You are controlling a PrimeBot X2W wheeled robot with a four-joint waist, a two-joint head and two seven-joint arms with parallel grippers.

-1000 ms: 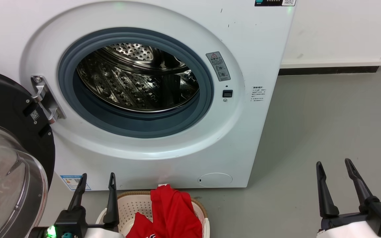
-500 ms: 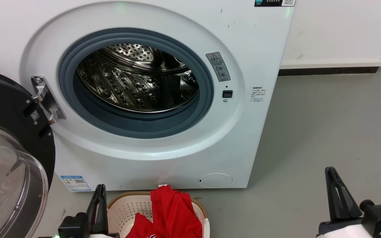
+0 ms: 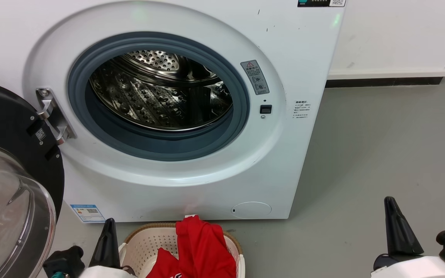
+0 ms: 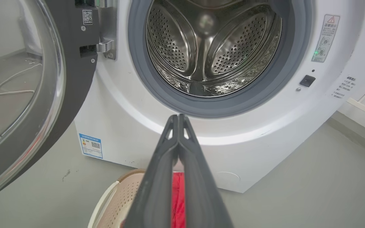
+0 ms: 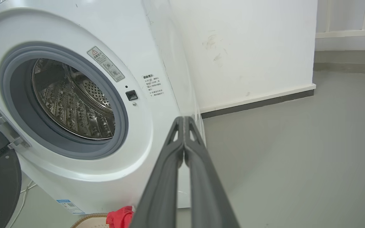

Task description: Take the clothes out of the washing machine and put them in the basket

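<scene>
Now that your left pincer (image 3: 110, 224) and right pincer (image 3: 389, 201) have clenched empty and sunk back, the washing machine (image 3: 303, 58) shows a bare drum (image 3: 160, 92). The clothes (image 3: 203, 247) lie in the basket (image 3: 145, 233), so the task looks done.

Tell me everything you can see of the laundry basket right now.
The basket is a low cream-white plastic tub with perforated walls, rounded corners and a brown woven-look rim. It stands upright on the grey floor close before the washing machine; contact with the machine cannot be told. Red clothes lie in it, one fold draped over the far rim. The shut left gripper hangs by its left edge. Its near side is cut off in the head view.
</scene>
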